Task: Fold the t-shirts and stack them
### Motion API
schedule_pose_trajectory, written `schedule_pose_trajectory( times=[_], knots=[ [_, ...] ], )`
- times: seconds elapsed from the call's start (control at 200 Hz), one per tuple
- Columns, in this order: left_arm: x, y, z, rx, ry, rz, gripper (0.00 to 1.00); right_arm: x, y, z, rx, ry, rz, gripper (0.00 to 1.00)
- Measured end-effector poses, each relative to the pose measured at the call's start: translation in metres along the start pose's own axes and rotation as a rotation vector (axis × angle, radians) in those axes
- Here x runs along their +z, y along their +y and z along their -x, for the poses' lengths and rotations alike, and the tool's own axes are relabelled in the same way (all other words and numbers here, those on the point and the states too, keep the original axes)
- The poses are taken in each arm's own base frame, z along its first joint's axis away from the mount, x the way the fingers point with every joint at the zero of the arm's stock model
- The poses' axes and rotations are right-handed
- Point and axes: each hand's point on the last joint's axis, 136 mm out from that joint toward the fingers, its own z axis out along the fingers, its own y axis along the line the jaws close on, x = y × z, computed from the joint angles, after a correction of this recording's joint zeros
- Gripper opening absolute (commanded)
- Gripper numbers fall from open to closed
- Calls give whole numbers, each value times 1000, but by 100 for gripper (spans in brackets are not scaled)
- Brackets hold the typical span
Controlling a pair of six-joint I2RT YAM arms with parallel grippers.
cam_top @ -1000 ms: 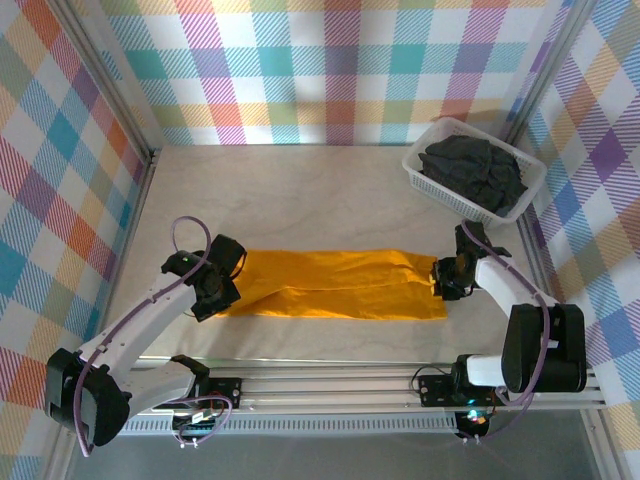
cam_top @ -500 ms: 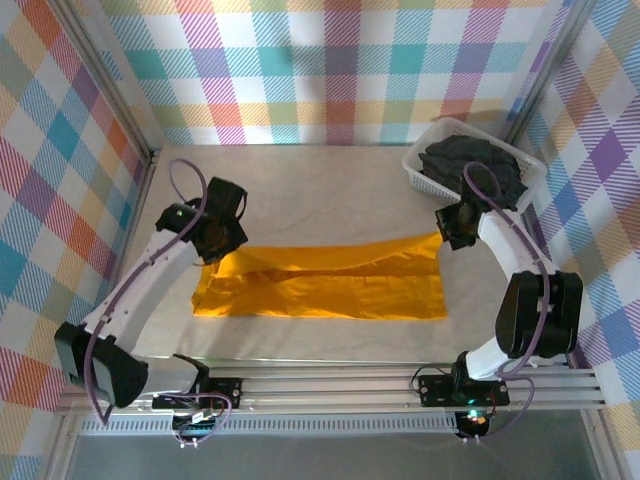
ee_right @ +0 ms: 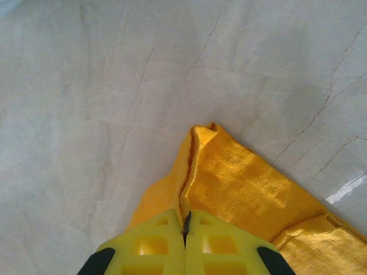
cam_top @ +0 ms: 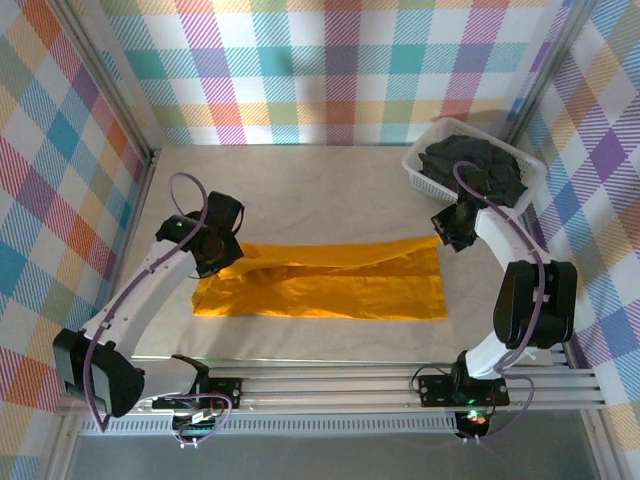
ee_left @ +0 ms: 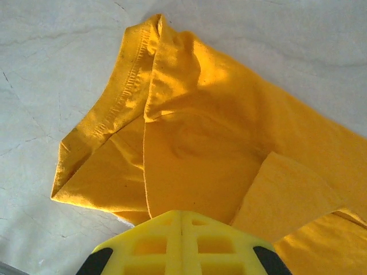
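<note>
The orange shirt [cam_top: 320, 290] lies long-axis left-to-right on the desk [cam_top: 320, 190], its far edge clamped by the left end effector [cam_top: 222, 250] at the left corner and the right end effector [cam_top: 452, 232] at the right, cloth spreading toward the near side.

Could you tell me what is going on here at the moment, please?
Two robot arms are folding an orange shirt that lies stretched across the table. The left gripper is shut on its left end and the right gripper on its right end, and the far edge appears raised off the table between them. A dark shirt sits crumpled in a white basket at the far right corner, not yet folded.
</note>
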Motion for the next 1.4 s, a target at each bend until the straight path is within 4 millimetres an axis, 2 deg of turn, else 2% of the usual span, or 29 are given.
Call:
schedule_pose_trajectory(
  times=[0.18,0.43,0.625,0.815,1.06,1.105,1.17,1.21,1.265,1.3,1.33,1.4],
  knots=[
    [-2,11,-7,7,-4,12,0,4,-15,-7,-7,17,-45,0],
    [0,37,-30,47,37,65,0,9,-71,-42,19,87,-154,0],
    [15,49,-50,77,103,107,0,16,-103,-63,45,141,-223,0],
    [25,53,-63,89,150,127,0,16,-106,-65,46,149,-235,0],
    [32,47,-64,84,157,108,0,20,-106,-67,49,164,-246,0],
    [35,45,-65,84,162,102,0,22,-106,-67,50,169,-249,4],
    [39,42,-69,83,177,96,0,23,-105,-67,50,174,-252,18],
    [41,41,-70,82,182,95,8,22,-105,-66,48,174,-254,25],
    [42,40,-70,82,182,97,37,20,-104,-65,53,171,-257,34],
    [41,40,-69,77,180,98,50,18,-103,-64,47,165,-253,39],
    [40,38,-67,74,174,95,54,16,-101,-62,43,155,-249,41],
    [34,33,-54,49,151,74,55,8,-96,-58,26,127,-217,43]
  ],
)
